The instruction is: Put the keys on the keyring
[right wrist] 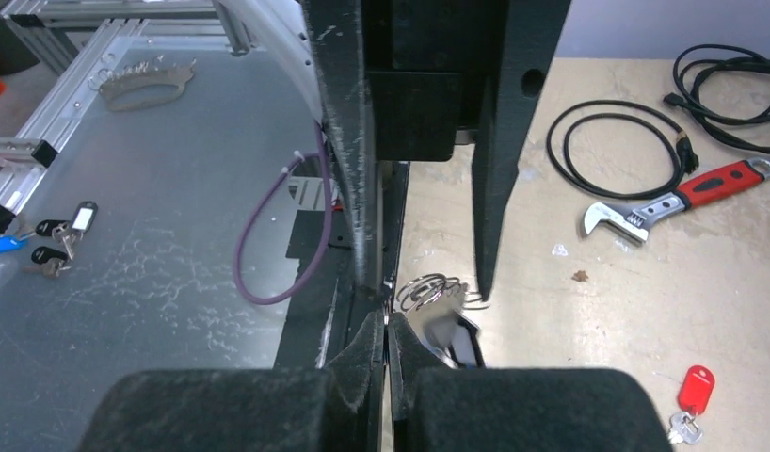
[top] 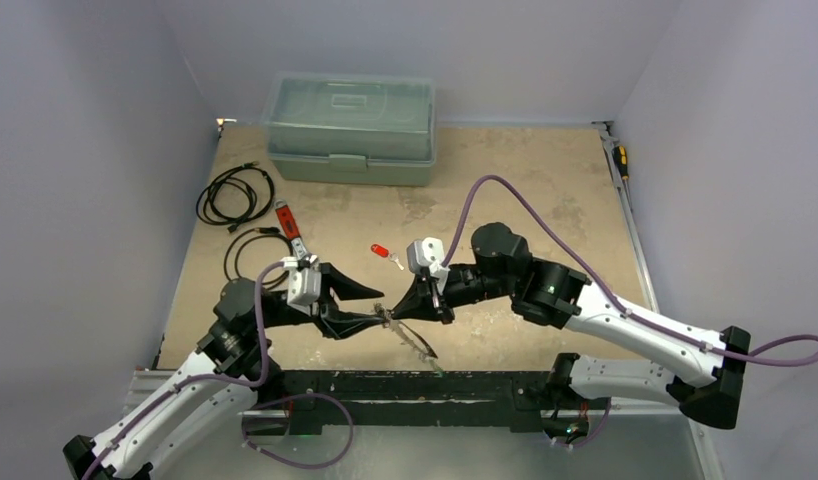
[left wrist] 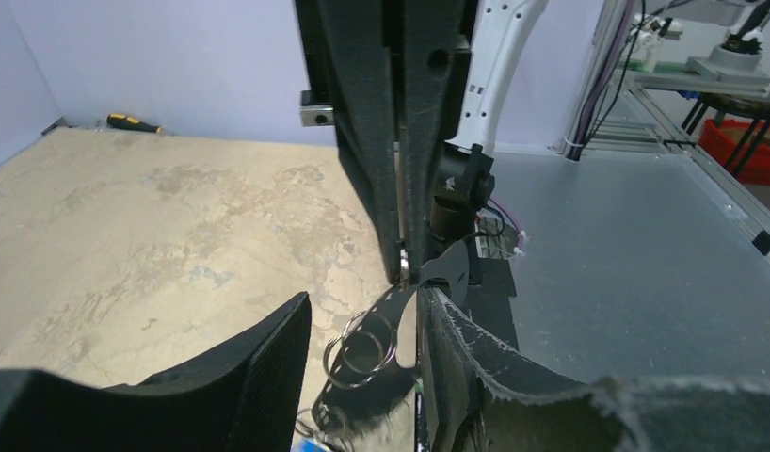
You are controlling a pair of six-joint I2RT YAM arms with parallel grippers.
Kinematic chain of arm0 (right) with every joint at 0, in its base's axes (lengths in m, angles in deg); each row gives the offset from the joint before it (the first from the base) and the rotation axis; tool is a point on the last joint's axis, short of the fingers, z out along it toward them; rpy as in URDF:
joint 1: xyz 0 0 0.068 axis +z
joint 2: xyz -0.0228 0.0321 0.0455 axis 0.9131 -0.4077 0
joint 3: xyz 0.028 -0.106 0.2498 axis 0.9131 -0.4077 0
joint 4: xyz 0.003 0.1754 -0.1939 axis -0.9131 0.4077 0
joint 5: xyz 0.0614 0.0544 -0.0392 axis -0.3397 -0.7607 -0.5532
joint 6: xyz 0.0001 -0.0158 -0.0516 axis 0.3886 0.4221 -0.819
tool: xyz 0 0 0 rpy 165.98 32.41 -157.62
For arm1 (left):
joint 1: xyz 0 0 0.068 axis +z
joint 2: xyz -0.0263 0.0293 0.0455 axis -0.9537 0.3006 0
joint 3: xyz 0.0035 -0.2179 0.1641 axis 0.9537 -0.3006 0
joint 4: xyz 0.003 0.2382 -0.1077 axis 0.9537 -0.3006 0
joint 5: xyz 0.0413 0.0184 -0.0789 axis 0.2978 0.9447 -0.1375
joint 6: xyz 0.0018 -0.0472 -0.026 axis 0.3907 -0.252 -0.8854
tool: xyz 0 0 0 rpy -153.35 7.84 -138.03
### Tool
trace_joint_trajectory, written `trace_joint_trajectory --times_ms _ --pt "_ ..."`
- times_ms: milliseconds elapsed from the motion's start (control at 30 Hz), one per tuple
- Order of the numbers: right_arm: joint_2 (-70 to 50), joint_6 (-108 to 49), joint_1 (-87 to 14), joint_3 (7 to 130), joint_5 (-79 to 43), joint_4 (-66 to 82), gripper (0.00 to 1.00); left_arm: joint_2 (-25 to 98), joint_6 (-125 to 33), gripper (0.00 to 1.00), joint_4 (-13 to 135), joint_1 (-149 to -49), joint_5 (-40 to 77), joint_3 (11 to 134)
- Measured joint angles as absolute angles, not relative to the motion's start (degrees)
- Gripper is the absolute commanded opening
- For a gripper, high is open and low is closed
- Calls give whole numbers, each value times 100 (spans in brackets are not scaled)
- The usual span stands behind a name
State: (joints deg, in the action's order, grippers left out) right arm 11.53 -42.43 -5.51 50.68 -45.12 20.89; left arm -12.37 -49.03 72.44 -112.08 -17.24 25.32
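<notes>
The keyring (top: 417, 342) is a thin hoop held on edge between the two grippers at the table's near edge. My right gripper (top: 401, 312) is shut on its rim, as the right wrist view (right wrist: 388, 320) shows. My left gripper (top: 381, 305) is open, its fingers standing either side of several small split rings (left wrist: 362, 344) that hang on the hoop. A black-headed key (right wrist: 457, 341) hangs with those rings (right wrist: 428, 290). A red-headed key (top: 381, 251) lies loose on the table and also shows in the right wrist view (right wrist: 695, 391).
A red-handled wrench (top: 288, 228) and two coiled black cables (top: 235, 193) lie at the left. A closed green toolbox (top: 351, 128) stands at the back. A screwdriver (top: 620, 160) lies by the right wall. Blue and black keys (right wrist: 52, 240) lie on the grey metal surface off the table.
</notes>
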Motion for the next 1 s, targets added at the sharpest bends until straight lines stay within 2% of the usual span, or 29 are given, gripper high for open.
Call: trace_joint_trajectory --times_ms 233,367,533,733,1000 --pt "974 -4358 -523 5335 -4411 2417 0 -1252 -4650 56 7344 -11525 -1842 2373" --pt "913 -4417 -516 5507 -4418 2480 0 -1252 -4529 57 7364 -11680 -1884 2327" --pt "806 -4448 -473 5652 -4455 2609 0 -1189 -4414 50 7353 -11706 -1879 2325" --pt "642 -4479 -405 5748 -4459 2741 0 -1051 -4315 32 7281 -11706 -1855 2325" --pt "533 -4496 -366 5789 -4448 2872 0 -999 -4256 25 7202 -11717 -1822 2329"
